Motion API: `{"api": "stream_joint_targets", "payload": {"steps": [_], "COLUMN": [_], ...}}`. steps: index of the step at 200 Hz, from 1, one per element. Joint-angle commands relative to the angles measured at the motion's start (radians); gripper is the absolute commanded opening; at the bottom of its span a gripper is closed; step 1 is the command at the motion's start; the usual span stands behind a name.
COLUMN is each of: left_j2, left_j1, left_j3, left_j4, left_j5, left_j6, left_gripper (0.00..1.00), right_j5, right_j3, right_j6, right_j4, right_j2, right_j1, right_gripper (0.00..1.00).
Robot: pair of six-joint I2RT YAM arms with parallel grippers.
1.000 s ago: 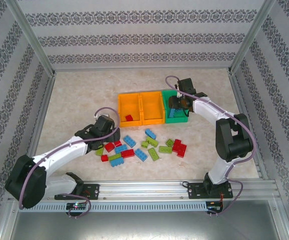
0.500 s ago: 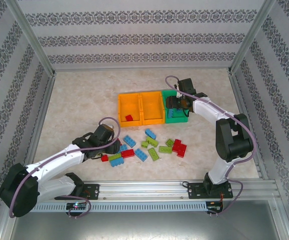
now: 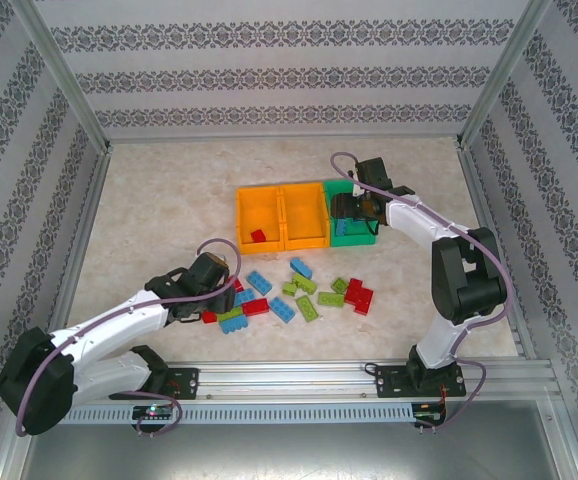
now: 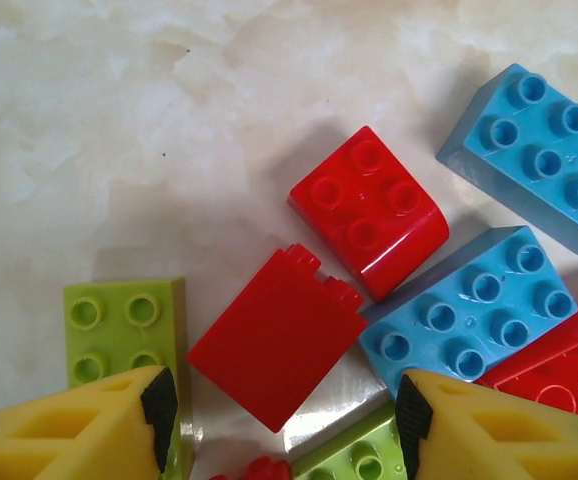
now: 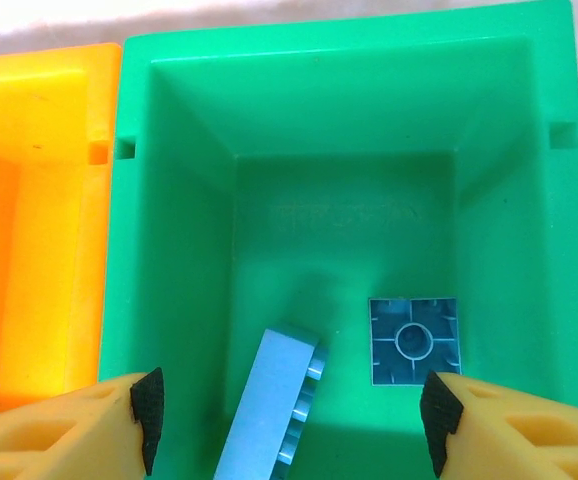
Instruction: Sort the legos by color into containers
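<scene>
evidently poised to pick, the left hand (image 4: 284, 405) straddles a tipped red brick (image 4: 274, 350) at 9 o'clock of the pile (image 3: 294, 295), jaws apart, not touching; the right hand (image 5: 289, 415) hangs open and empty over the 3 o'clock green bin (image 5: 169, 200) holding blue bricks (image 5: 414, 340).

Tabletop (image 3: 149, 200): pale cream, marble-ish look with faint beige veins, a bit glossy.
Back wall (image 3: 289, 70): stood along the tabletop's far edge, white paper with grey damask-type bands running sideways.
Side walls (image 3: 14, 170): same patterned paper, rising from the tabletop's left and right edges.
Frame posts (image 3: 64, 75): bare aluminium, slanting up from the tabletop's far corners.
Rail (image 3: 299, 378): slotted aluminium bar along the tabletop's near edge.
Grey strip (image 3: 299, 450): plain dull sheet just past that near edge.
Light: bright and even over the tabletop, shadows were soft.
</scene>
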Motion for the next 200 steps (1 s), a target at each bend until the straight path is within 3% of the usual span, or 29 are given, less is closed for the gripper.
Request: {"api": "stream_joint_targets", "payload": {"steps": [1,120,200], "left_j2": [0.018,0.15,0.207], "left_j1": [-0.014,-0.024,-0.025], "left_j3": [0.012,0.089,0.11], "left_j4": [-0.061,-0.045,-0.027], "left_j5": [-0.025,-0.061,-0.051], "left_j6": [-0.022,0.017,0.034], "left_gripper": [0.62,0.67,0.58], "right_j5": [-0.02,-0.03,-0.054], "right_j3": [-0.017,-0.024,-0.039], "right_j6": [0.013,0.008,0.012], "right_j4": [-0.005,-0.004,0.008], "right_j2": [-0.039,-0.032,-0.038], "right_j1": [-0.012,-0.02,-0.039], "right_gripper": [0.71,0.72,0.73]}}
